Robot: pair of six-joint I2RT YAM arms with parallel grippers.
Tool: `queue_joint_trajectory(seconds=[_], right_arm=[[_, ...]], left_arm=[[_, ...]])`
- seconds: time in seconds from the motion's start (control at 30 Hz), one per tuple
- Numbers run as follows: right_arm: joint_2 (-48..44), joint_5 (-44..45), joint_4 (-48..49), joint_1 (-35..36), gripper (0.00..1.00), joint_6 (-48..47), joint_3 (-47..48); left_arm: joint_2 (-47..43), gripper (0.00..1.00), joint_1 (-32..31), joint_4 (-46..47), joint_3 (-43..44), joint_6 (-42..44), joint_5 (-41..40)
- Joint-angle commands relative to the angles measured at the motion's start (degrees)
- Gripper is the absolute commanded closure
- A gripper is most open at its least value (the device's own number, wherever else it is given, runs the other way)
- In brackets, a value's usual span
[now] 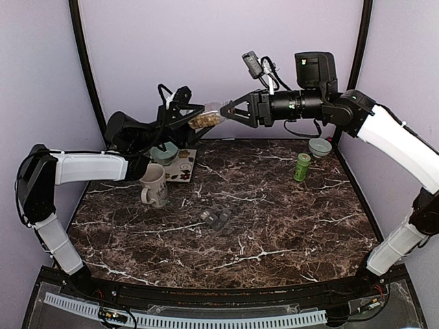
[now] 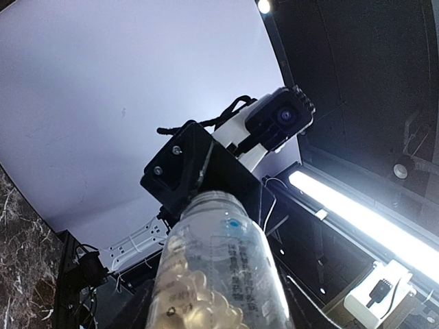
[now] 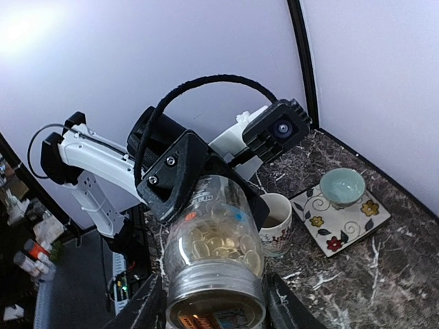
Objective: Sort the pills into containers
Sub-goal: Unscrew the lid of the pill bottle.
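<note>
**Tom:** Yellow pills [image 1: 203,121] are all sitting in the clear jar [image 1: 209,115], aren't they?

**Mia:** Yes. The lid [image 3: 216,301] is still sitting on it, so nothing is coming out.

**Tom:** What about the grey containers [image 1: 215,219]?

**Mia:** They are lying on the dark surface [image 1: 295,226], near the middle and well below the jar. They are looking too small for me to see inside. I am guessing no pills are in them yet.

**Tom:** So the job is only just beginning?

**Mia:** I am thinking so. The lid is needing to come off, and all the sorting is left to do.

**Tom:** What are the arms doing?

**Mia:** Both are reaching up high at the back and pointing at each other. The left pincer [image 1: 197,118] is squeezing the jar's body, closed tight round it. The right pincer [image 1: 230,110] is facing it from the other side. Its two fingers [image 3: 147,305] are sitting on each side of the lid, opening away from it as far as I can tell.

**Tom:** And the jar?

**Mia:** It is lying sideways in the air between them, up above the mug [image 1: 155,185].
</note>
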Motion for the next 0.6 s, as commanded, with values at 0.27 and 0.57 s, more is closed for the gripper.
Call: queue_joint_trajectory(seconds=[0.27, 0.57], right_arm=[[-1.56, -2.16, 5.09, 1.11, 0.18, 6.46, 0.56], [-3.11, 7.13, 1.19, -1.06, 0.16, 23.51, -2.42]], left_arm=[[-3.96, 1.0, -0.07, -2.8, -2.05, 6.78, -2.05], [0.24, 1.0, 0.01, 2.24, -0.14, 7.41, -0.42]])
